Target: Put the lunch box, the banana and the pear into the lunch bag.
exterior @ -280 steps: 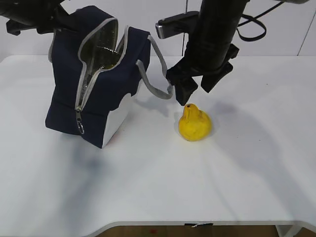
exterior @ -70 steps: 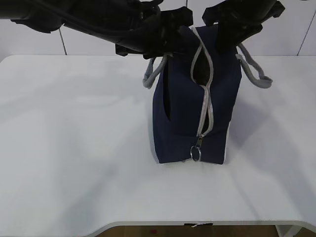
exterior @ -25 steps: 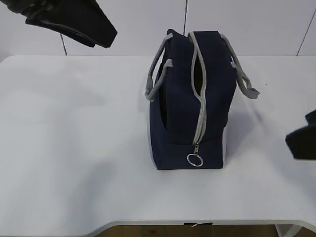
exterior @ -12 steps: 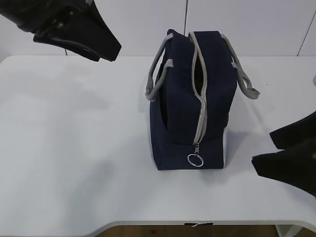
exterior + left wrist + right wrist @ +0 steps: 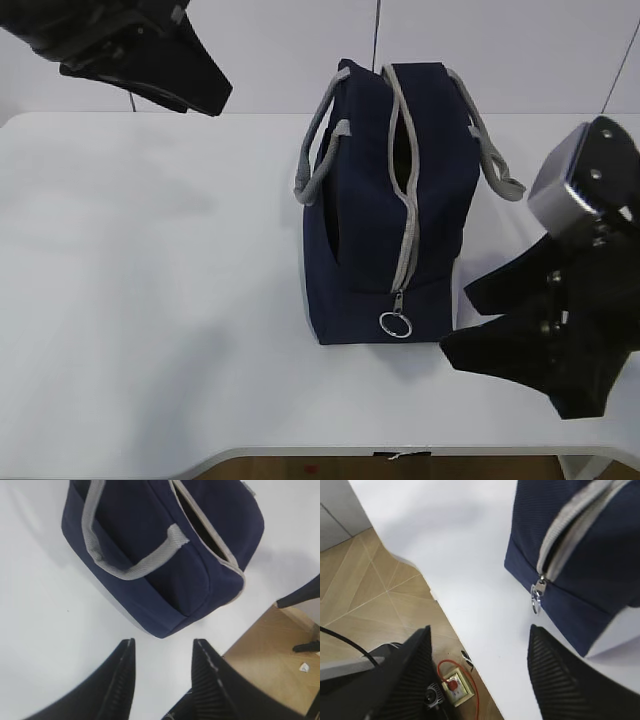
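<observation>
Two grippers hung clear of the lunch bag (image 5: 393, 205), neither touching it. The bag stood upright near the middle of the white table (image 5: 150, 300), its zipper (image 5: 406, 210) parted along the top and drawn down the near end face to a ring pull (image 5: 394, 324) close to the base. Grey handles (image 5: 318, 150) drooped to either side. The banana, the pear and the lunch box did not show anywhere on the table; whether they sat inside the bag could not be told from the dark slit.

The left gripper (image 5: 162, 672) was raised at the far left, well apart from the bag, its fingers spread with nothing between them; in its wrist view the bag lay beyond the fingertips. The right gripper (image 5: 470, 320) hovered low at the near right, just beside the bag's lower right corner, fingers (image 5: 560, 680) also apart and empty, pointing toward the ring pull.
</observation>
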Available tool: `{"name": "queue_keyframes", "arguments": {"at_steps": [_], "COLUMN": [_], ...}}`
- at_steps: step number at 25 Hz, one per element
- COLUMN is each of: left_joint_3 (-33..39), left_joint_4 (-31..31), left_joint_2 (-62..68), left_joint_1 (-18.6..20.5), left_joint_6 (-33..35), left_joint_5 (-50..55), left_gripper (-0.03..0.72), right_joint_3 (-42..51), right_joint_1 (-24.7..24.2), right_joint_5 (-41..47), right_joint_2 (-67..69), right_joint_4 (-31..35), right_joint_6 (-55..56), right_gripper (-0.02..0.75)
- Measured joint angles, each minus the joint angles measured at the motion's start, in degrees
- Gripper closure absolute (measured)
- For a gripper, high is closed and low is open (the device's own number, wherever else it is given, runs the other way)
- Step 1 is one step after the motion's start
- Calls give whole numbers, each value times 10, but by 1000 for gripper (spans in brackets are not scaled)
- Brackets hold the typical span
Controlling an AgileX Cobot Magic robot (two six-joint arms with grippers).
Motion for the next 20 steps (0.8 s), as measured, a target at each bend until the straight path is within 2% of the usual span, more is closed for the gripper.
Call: {"name": "queue_keyframes", "arguments": {"at_steps": [6,20], "left_joint_3": [0,0], "left_joint_4": [22,36], "left_joint_2": [0,0], "left_joint_1": [0,0], "left_joint_6": [0,0], "left_joint_5": [-13,-24], "left_gripper": [400,401], "right_joint_3": [0,0], "right_joint_1": [0,0], "right_joint_5": [-14,-72], "right_joint_2": [75,204], "right_joint_4": [66,274], "right_joint_6": [-91,-341], "right_gripper": [258,261]}}
